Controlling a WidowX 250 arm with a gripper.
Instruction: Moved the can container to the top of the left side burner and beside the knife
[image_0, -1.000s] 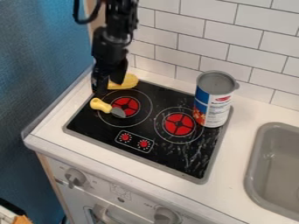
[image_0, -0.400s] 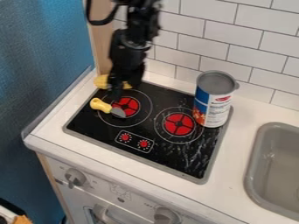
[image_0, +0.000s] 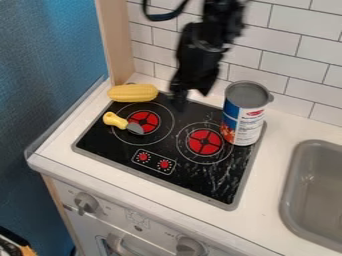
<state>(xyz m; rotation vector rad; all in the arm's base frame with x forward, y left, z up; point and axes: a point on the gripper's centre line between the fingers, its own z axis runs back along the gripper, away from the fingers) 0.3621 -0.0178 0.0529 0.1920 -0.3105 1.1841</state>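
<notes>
The black gripper (image_0: 190, 96) hangs over the back of the stove, between the two burners and to the left of the can. Its fingertips are dark against the black cooktop. The can (image_0: 244, 114), blue and white with a grey top, stands upright at the back right of the stove, behind and right of the right burner (image_0: 204, 142). A small knife with a yellow handle (image_0: 115, 120) and grey blade lies on the left side of the left burner (image_0: 144, 121).
A yellow corn cob (image_0: 133, 93) lies at the stove's back left corner. The grey sink (image_0: 319, 192) is at the right. A tiled wall (image_0: 294, 40) rises behind, and a wooden post (image_0: 116, 45) stands at the back left.
The gripper has moved right from above the corn and left burner towards the can, uncovering the corn. Can, knife and corn have stayed where they were.
</notes>
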